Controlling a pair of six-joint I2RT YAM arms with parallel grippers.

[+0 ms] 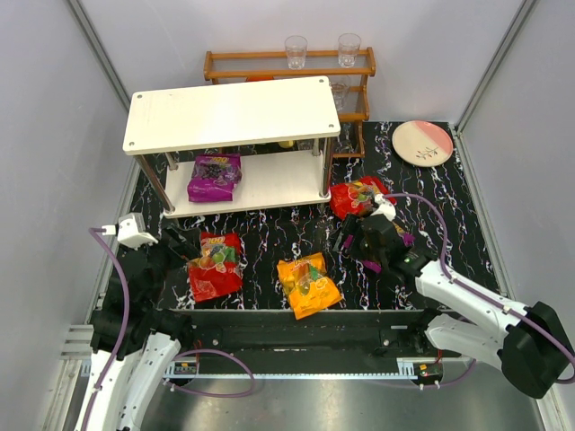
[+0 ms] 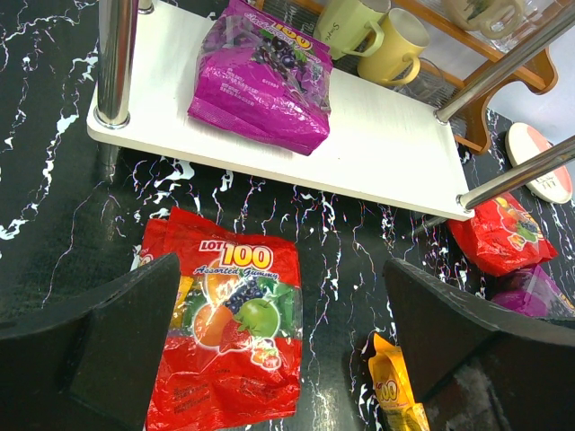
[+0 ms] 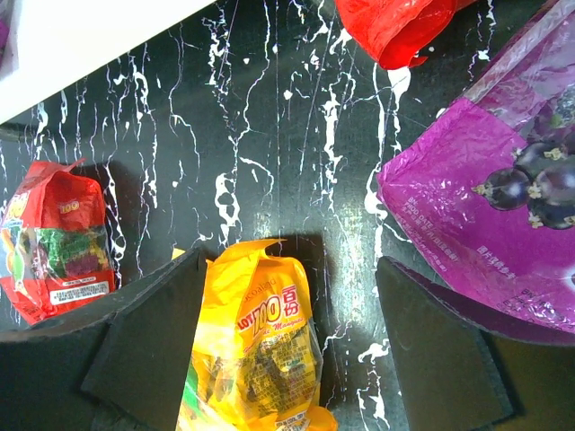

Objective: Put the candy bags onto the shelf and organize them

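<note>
The shelf (image 1: 231, 112) is being filled: one purple bag (image 1: 214, 177) is lying on its lower board. The red bag (image 1: 215, 266) is lying flat on the table (image 1: 269, 224) in front, long axis running toward the shelf, title end farthest. The left gripper (image 2: 280, 296) is being held wide above it, and is best lowered squarely across the narrow width. The right gripper (image 3: 289, 269) is being held wide between the orange bag (image 3: 256, 350) and a second purple bag (image 3: 503, 206).

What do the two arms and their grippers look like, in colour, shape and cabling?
The left arm and right arm have white shells with black joints, and a purple cable loops along each. The left gripper and right gripper have matte black, wedge-shaped fingers.
</note>
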